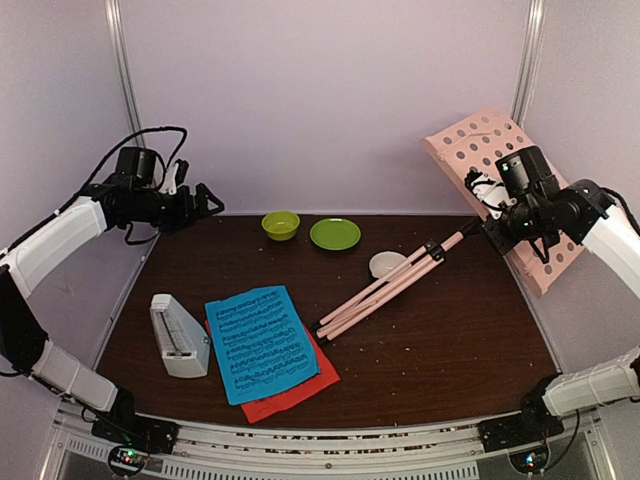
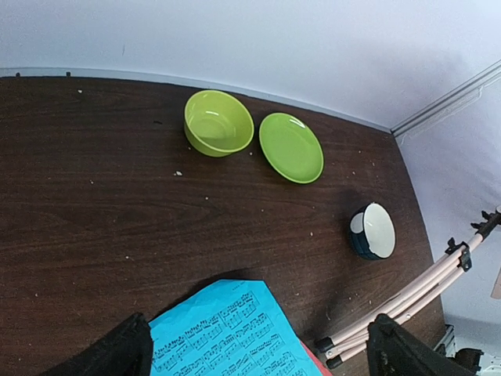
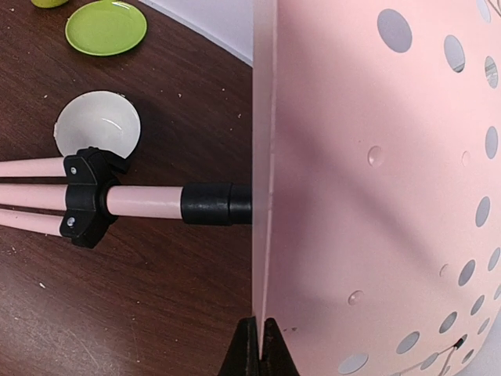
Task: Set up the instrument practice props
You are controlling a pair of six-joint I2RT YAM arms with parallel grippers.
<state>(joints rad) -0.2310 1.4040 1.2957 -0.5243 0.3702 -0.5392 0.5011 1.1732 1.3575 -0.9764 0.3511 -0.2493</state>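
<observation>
Right gripper (image 3: 257, 348): closed on the lower edge of the stand's (image 1: 478, 140) perforated pink desk; in the wrist view the plate's edge runs straight down between the two dark fingers.

Stand: desk held off the table (image 1: 450, 340) at the right wall, tilted. The pole runs down and left from it. The three legs (image 1: 385, 290) are folded together in one bundle, their feet low near the table centre, just beside the right edge of the pages (whether the feet touch the wood cannot be told).

Left gripper (image 1: 207, 203): raised over the far left of the table, wide open, holding nothing. Its fingertips (image 2: 117, 352) sit at the two lower corners of the wrist view, with bare wood and the sheet corner between them.

Blue page (image 1: 262, 343): flat at front left of centre, lying on the red page (image 1: 300, 388), which shows along its right and near edges.

Metronome (image 1: 178, 335): on the table just left of the blue page, well apart from both grippers.

Other items: green bowl (image 1: 281, 225) and green plate (image 1: 335, 234) side by side near the back wall. A small white bowl (image 1: 387, 264) is standing upright just behind the legs.
</observation>
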